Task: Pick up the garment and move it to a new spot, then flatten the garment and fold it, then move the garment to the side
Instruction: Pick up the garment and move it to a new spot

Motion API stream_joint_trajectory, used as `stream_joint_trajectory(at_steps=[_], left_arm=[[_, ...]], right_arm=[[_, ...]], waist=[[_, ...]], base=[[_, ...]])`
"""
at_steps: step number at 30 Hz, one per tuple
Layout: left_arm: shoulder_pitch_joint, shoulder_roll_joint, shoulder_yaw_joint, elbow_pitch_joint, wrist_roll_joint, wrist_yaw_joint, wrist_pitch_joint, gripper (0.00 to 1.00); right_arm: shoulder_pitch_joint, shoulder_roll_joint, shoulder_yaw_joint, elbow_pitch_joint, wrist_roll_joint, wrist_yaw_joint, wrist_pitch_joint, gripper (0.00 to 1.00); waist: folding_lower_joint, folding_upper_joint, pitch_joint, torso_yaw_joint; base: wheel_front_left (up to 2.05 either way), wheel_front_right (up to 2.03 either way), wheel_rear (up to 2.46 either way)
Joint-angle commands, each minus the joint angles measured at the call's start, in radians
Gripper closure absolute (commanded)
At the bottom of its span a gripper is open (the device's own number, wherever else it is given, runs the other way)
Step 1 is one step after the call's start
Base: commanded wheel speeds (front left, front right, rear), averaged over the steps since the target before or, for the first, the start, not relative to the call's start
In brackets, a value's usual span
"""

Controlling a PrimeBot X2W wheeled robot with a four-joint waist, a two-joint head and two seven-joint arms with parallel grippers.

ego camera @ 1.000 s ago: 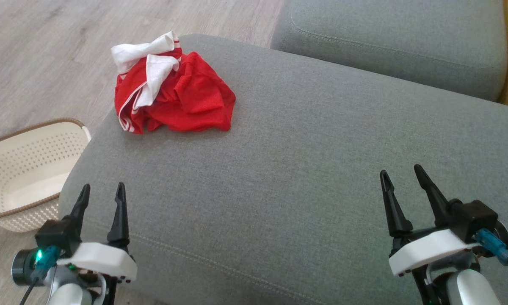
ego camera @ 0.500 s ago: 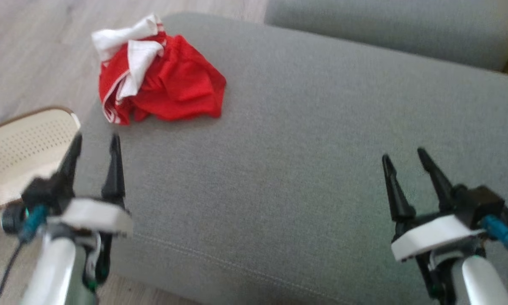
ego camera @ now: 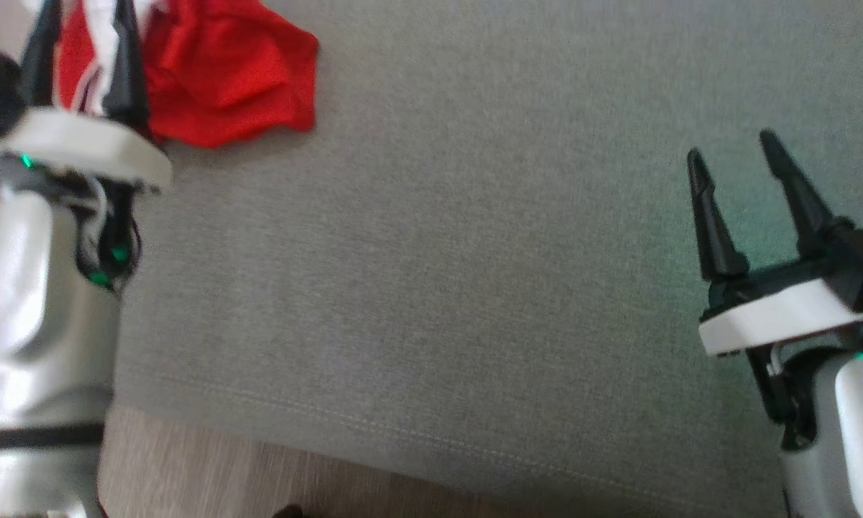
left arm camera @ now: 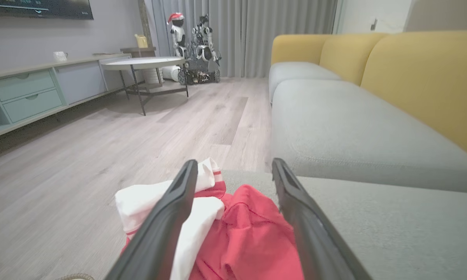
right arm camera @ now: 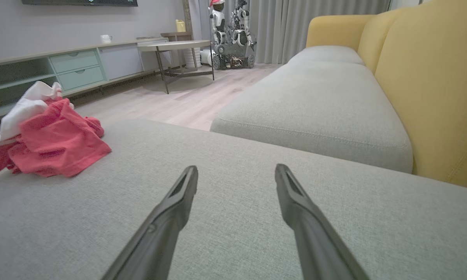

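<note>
The garment (ego camera: 230, 72), a crumpled red piece with white trim, lies bunched at the far left end of the grey sofa seat (ego camera: 475, 252). My left gripper (ego camera: 83, 11) is open and hovers over the garment's near left part, its fingers overlapping the white trim. In the left wrist view the left gripper (left arm camera: 234, 163) straddles the red cloth (left arm camera: 249, 229), with nothing pinched. My right gripper (ego camera: 730, 147) is open above bare cushion at the right, far from the garment. In the right wrist view the right gripper (right arm camera: 236, 168) is empty and the garment (right arm camera: 54, 144) lies at the left.
A second grey seat cushion (left arm camera: 354, 128) and the yellow backrest (right arm camera: 432, 77) lie beyond. Wooden floor (ego camera: 259, 482) runs along the sofa's near edge. A round table (left arm camera: 144, 62), a low cabinet (left arm camera: 23, 89) and another robot (left arm camera: 196, 27) stand across the room.
My left arm has reached forward until its fingers are over the garment. The head camera has tipped down, so the basket has almost left the picture. The right gripper has moved a shorter way and a little lower.
</note>
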Motion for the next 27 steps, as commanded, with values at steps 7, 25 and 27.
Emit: stream_joint_trajectory(at_steps=[7,25,27], left_arm=[[-0.255,0.119,0.071,0.352,-0.018,-0.025,0.022,0.00],[-0.384,0.201,0.050,0.601,0.010,-0.089,-0.067,1.00],[-0.371,0.214,0.064,0.511,0.022,-0.090,-0.067,1.00]], right_arm=[[-0.096,-0.019,0.047,-0.062,-0.013,-0.001,0.015,0.00],[-0.080,-0.006,0.015,-0.022,-0.004,-0.001,-0.013,0.00],[-0.067,0.000,0.010,-0.014,0.000,-0.001,-0.021,0.00]], waist=[[-0.0001,0.0000,0.171,-0.078],[-0.0001,0.0000,0.091,-0.077],[-0.0001,0.0000,0.055,-0.072]], base=[[0.00,0.00,0.00],[0.00,0.00,0.00],[0.00,0.00,0.00]])
